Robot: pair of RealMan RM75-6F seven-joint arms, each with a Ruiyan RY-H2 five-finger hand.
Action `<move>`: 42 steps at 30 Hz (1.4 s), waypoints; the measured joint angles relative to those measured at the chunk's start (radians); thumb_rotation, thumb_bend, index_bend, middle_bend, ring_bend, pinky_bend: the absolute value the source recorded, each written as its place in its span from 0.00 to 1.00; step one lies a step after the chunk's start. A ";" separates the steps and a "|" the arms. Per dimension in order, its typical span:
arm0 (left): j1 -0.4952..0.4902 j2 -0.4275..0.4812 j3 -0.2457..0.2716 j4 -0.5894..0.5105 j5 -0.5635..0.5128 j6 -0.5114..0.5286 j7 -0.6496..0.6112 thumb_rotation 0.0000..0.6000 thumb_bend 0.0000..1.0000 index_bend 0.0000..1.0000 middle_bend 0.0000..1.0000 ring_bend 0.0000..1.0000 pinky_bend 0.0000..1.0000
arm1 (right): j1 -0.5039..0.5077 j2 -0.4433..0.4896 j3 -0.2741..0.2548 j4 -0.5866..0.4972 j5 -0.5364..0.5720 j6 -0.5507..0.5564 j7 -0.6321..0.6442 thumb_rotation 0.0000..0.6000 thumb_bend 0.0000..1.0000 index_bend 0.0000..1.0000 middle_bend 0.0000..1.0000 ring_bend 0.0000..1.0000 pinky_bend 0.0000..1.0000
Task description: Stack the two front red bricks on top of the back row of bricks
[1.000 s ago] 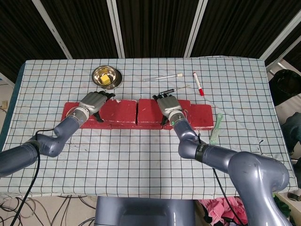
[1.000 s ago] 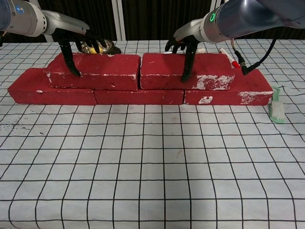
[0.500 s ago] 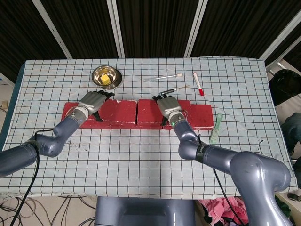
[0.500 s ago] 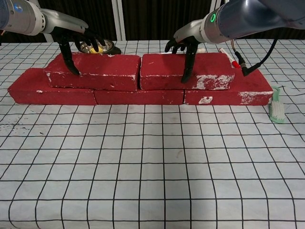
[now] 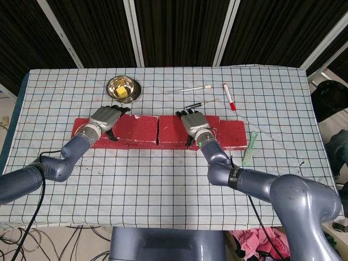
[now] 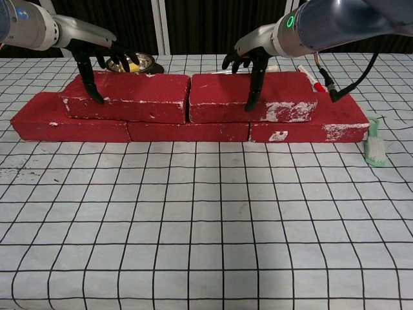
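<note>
Three red bricks form the bottom row [image 6: 71,126] [image 5: 235,134] across the checked cloth. Two more red bricks lie on top of it, end to end. My left hand [image 5: 106,117] [image 6: 97,55] grips the upper left brick [image 5: 137,128] [image 6: 139,97], thumb down its front face and fingers over its back edge. In the same way my right hand [image 5: 193,120] [image 6: 253,57] grips the upper right brick [image 5: 170,129] [image 6: 287,90]. A narrow gap separates the two upper bricks.
Behind the left brick stands a metal bowl [image 5: 123,88] [image 6: 132,63] with something yellow in it. A red marker [image 5: 229,96], a clear stick [image 5: 187,89] and a pen [image 5: 198,103] lie behind the right brick. A green toothbrush [image 5: 250,147] [image 6: 374,145] lies at the row's right end.
My left hand's thumb has slid slightly left along the front of its brick. The bricks and my right hand have barely moved.
</note>
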 measured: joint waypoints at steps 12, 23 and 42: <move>-0.006 -0.002 0.009 -0.004 -0.018 -0.002 0.008 1.00 0.00 0.08 0.13 0.07 0.17 | -0.011 0.020 0.007 -0.030 -0.015 0.019 -0.003 1.00 0.00 0.02 0.05 0.00 0.11; -0.013 0.010 0.023 -0.022 -0.049 0.008 0.024 1.00 0.00 0.07 0.13 0.06 0.17 | -0.021 0.038 0.017 -0.062 -0.029 0.039 -0.005 1.00 0.00 0.02 0.05 0.00 0.11; -0.015 0.022 0.026 -0.039 -0.063 0.039 0.042 1.00 0.00 0.07 0.13 0.04 0.14 | -0.031 0.040 0.026 -0.067 -0.025 0.054 -0.019 1.00 0.00 0.02 0.05 0.00 0.11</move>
